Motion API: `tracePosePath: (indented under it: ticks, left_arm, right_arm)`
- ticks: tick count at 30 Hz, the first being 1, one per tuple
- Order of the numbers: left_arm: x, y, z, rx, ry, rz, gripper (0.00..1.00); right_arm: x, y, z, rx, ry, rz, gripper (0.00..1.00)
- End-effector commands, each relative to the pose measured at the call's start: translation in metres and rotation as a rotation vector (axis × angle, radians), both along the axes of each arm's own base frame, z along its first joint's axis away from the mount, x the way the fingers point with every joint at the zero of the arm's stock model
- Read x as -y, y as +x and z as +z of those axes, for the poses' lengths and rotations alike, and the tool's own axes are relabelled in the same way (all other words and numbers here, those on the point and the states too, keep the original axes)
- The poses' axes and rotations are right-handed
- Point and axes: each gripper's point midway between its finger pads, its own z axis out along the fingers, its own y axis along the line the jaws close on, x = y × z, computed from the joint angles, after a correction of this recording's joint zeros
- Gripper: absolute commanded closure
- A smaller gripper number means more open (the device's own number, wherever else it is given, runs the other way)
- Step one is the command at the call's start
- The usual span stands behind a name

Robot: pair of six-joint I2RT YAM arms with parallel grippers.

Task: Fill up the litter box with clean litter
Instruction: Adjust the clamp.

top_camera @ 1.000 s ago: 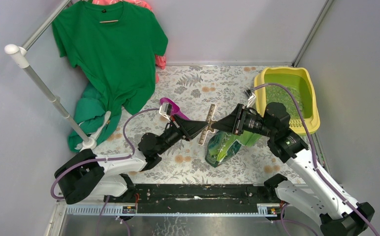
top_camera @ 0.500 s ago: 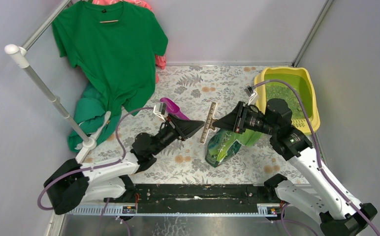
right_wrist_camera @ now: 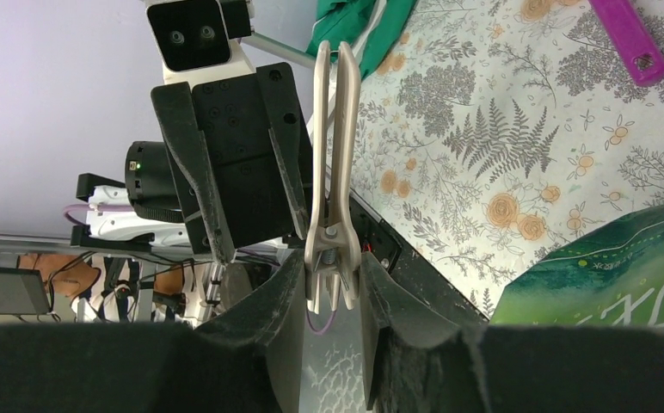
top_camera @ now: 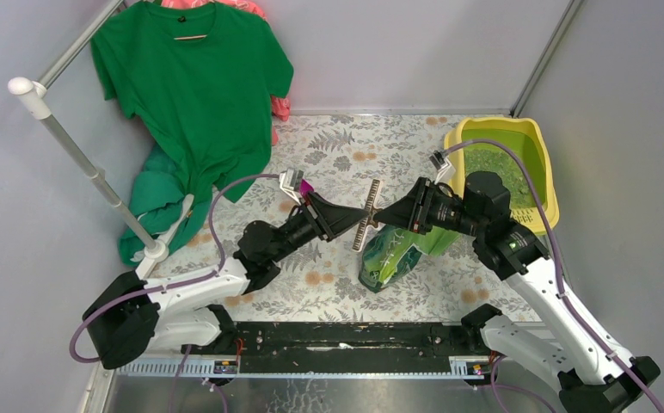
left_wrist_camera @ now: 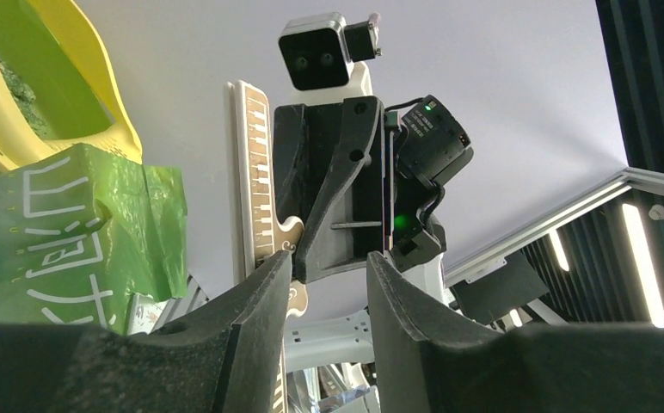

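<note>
Right gripper [right_wrist_camera: 330,284]: clamped on the middle handle of a long cream plastic bag clip [right_wrist_camera: 333,237] with a toothed edge, held in the air, two ends reaching out to either side, crosswise to the jaws.
Left gripper [top_camera: 353,222]: fingers spread, gripping nothing, facing the right jaws tip to tip, just beside the bag clip's shaft.
Litter box: yellow plastic rectangular tray with rounded corners [top_camera: 496,125], set behind the right jaws, past that arm's wrist, well apart from the left jaws.
Long axis: running away from the arm bases, roughly crosswise to the line of the two grippers.
Clean litter: loose green granules [top_camera: 494,168] inside the litter box, covering part of the floor; judged short of full.
Green bag: glossy printed pouch [top_camera: 389,258], lying directly below the right jaws, upper end hidden under the right wrist.
Nearer arm: right, clearly; judged the one to lift and tip toward the tray, once rid of the bag clip.
Scoop: purple plastic [right_wrist_camera: 625,39], flat on the cloth behind the left jaws.
Surface: floral-print tablecloth [top_camera: 346,151], flat beneath both grippers.
Room: grey walls [top_camera: 415,52] close around the tray's far side; green cotton T-shirt [top_camera: 191,95] and white rack pole [top_camera: 79,155] well behind the left jaws.
</note>
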Motion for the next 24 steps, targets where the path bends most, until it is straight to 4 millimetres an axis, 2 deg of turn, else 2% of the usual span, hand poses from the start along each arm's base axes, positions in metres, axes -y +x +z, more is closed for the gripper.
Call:
tracePosePath:
  ticks: [1, 9, 17, 24]
  left_arm:
    - [-0.006, -0.004, 0.0, 0.038, -0.004, 0.004, 0.55]
    - [-0.018, -0.003, -0.001, 0.049, 0.064, 0.072, 0.55]
    - [0.006, -0.005, -0.01, 0.056, 0.111, -0.028, 0.55]
    - [0.002, -0.003, -0.019, 0.045, 0.153, 0.006, 0.55]
  right_arm:
    - [-0.003, -0.007, 0.031, 0.09, 0.062, 0.037, 1.0]
    - [-0.001, -0.009, 0.029, 0.093, 0.056, 0.038, 1.0]
    - [-0.004, -0.011, 0.032, 0.094, 0.085, 0.06, 1.0]
    - [-0.003, -0.013, 0.034, 0.101, 0.079, 0.057, 1.0]
